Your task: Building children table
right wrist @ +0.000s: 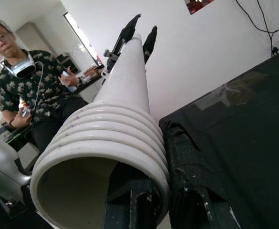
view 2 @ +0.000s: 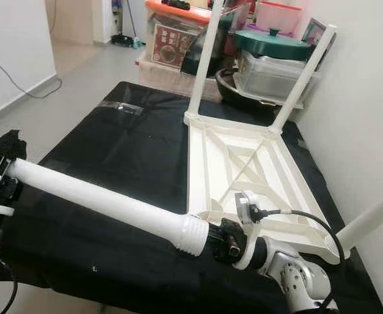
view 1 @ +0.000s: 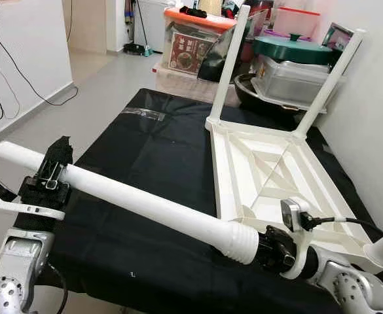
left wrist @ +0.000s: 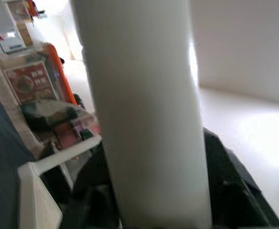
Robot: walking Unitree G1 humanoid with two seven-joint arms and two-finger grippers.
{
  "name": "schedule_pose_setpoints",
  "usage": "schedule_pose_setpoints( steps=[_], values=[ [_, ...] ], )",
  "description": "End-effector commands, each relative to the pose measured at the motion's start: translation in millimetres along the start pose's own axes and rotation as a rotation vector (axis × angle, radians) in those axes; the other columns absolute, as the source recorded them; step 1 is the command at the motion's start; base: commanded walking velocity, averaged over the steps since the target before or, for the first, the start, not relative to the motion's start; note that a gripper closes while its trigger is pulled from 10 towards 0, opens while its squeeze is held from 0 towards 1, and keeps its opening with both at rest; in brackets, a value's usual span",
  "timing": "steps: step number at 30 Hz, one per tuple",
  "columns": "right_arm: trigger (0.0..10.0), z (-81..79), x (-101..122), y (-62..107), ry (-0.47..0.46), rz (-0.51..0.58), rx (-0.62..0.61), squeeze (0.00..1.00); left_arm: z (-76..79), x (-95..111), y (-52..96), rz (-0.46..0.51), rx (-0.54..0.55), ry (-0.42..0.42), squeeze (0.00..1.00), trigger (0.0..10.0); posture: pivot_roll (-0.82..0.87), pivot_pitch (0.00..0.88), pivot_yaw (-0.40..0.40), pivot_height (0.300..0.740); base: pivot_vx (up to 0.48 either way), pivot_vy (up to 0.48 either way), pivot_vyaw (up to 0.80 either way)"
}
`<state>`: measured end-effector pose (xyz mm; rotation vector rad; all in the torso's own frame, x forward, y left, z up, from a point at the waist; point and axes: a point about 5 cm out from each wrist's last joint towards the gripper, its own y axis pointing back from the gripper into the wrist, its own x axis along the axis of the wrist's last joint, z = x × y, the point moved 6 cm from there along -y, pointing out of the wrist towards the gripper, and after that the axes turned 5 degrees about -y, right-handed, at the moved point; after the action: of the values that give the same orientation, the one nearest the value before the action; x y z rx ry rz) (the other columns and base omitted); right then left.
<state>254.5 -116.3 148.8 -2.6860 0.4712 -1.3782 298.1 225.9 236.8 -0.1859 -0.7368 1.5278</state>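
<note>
- The table leg [view 1: 139,199] looked like smooth white plastic, faintly glossy, with a ribbed end.
- The upturned tabletop [view 1: 270,190] was the same white moulded plastic.
- The black cloth [view 1: 132,144] appeared matt and creased.
- The arms showed silvery metal.

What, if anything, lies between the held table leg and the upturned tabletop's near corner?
Nothing visible: the table leg, held by the left gripper and right gripper, hangs over bare black cloth beside the tabletop.
</note>
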Motion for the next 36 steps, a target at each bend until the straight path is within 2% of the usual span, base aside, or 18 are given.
schedule_pose_setpoints(
  steps=[1, 4, 6, 7, 8, 9, 10, 13, 18, 20, 21, 22, 23, 27, 29, 34, 35, 36],
  values=[
    [0.0, -6.9, -6.3, -7.9, 0.009, -0.08, 0.058, 0.0, 4.7, -18.3, -3.9, -0.062, -0.02, 0.027, 0.0, 0.0, 0.08, 0.0, -0.146, 0.74, 0.0, 0.0, 0.0],
    [0.0, -5.6, -4.6, -8.7, 0.022, -0.081, 0.049, 0.0, 5.9, -19.4, -5.1, -0.066, -0.019, 0.03, 0.0, 0.0, 0.08, 0.0, -0.147, 0.74, 0.0, 0.0, 0.0],
    [0.0, 9.1, -5.4, -9.9, 0.039, -0.091, -0.048, 0.0, 7.5, -19.0, -6.2, -0.067, -0.02, 0.026, 0.0, 0.0, 0.08, 0.0, -0.147, 0.74, 0.0, 0.0, 0.0],
    [8.3, 23.1, -7.2, -8.9, 0.058, -0.112, -0.14, 0.0, 8.9, -18.6, -7.3, -0.068, -0.022, 0.025, 0.0, 0.0, 0.08, 0.0, -0.148, 0.74, 0.0, 0.0, 0.0],
    [10.0, 33.1, -9.7, -7.6, 0.071, -0.134, -0.205, 0.0, 9.9, -18.3, -8.0, -0.069, -0.023, 0.025, 0.0, 0.0, 0.08, 0.0, -0.146, 0.74, 0.0, 0.0, 0.0],
    [10.0, 33.1, -9.7, -7.6, 0.071, -0.134, -0.205, 0.0, 9.9, -18.3, -8.0, -0.069, -0.023, 0.025, 0.0, 0.0, 0.08, 0.0, -0.146, 0.74, 0.0, 0.0, 0.0],
    [10.0, 64.1, -5.4, 0.3, 0.112, -0.112, -0.407, 0.95, 9.5, -18.3, -8.4, -0.071, -0.016, 0.022, 0.0, 0.0, 0.08, 0.0, -0.146, 0.74, 0.0, 0.0, 0.0],
    [10.0, 78.6, 1.7, 10.4, 0.107, -0.064, -0.506, 1.0, 9.3, -18.5, -8.2, -0.071, -0.011, 0.023, 0.0, 0.0, 0.08, 0.0, -0.147, 0.74, 0.0, 0.0, 0.0],
    [10.0, 80.6, 8.0, 33.2, 0.081, -0.022, -0.542, 1.0, 9.8, -15.3, -9.1, -0.058, -0.005, 0.018, 0.0, 0.0, 0.07, 0.0, -0.147, 0.74, 0.0, 0.0, 0.0],
    [10.0, 81.6, 8.3, 59.9, 0.06, -0.011, -0.585, 1.0, 10.9, -9.3, -9.6, -0.042, -0.008, 0.008, 0.0, 0.0, 0.07, 0.0, -0.15, 0.74, 0.0, 0.0, 0.0],
    [10.0, 81.6, 8.3, 59.9, 0.06, -0.011, -0.585, 1.0, 10.9, -9.3, -9.6, -0.042, -0.008, 0.008, 0.0, 0.0, 0.07, 0.0, -0.15, 0.74, 0.0, 0.0, 0.0],
    [10.0, 82.5, 8.5, 89.3, 0.048, -0.001, -0.641, 1.0, 10.3, -3.9, -9.1, -0.029, -0.006, 0.0, 0.0, 0.0, 0.06, 0.0, -0.149, 0.74, 0.0, 0.0, 0.0],
    [10.0, 82.3, 8.1, 98.8, 0.049, -0.003, -0.657, 1.0, 9.8, -2.6, -8.7, -0.026, -0.004, -0.002, 0.0, 0.0, 0.06, 0.0, -0.149, 0.74, 0.0, 0.0, 0.0],
    [10.0, 84.1, 14.0, 131.2, 0.071, -0.004, -0.763, 1.0, 9.2, -2.2, -8.4, -0.028, -0.005, -0.008, 0.0, 0.0, 0.06, 0.0, -0.14, 0.74, 0.0, 0.0, 0.0],
    [10.0, 85.1, 15.2, 134.3, 0.078, -0.004, -0.779, 1.0, 9.0, -2.3, -8.4, -0.028, -0.005, -0.008, 0.0, 0.0, 0.06, 0.0, -0.14, 0.74, 0.0, 0.0, 0.0],
    [10.0, 100.3, 69.4, 155.5, 0.237, 0.124, -0.995, 1.0, 8.3, -5.6, -8.1, -0.05, -0.008, -0.019, 0.0, 0.0, 0.05, 0.0, -0.135, 0.74, 0.0, 0.0, 0.0],
    [10.0, 100.1, 96.6, 144.4, 0.305, 0.177, -1.008, 0.0, 7.8, -7.7, -8.0, -0.062, -0.008, -0.027, 0.0, 0.0, 0.05, 0.0, -0.132, 0.74, 0.0, 0.0, 0.0],
    [10.0, 98.7, 115.0, 136.4, 0.347, 0.215, -1.009, 0.0, 7.3, -8.8, -7.9, -0.071, -0.008, -0.033, 0.0, 0.0, 0.06, 0.0, -0.13, 0.74, 0.0, 0.0, 0.0]
  ],
)
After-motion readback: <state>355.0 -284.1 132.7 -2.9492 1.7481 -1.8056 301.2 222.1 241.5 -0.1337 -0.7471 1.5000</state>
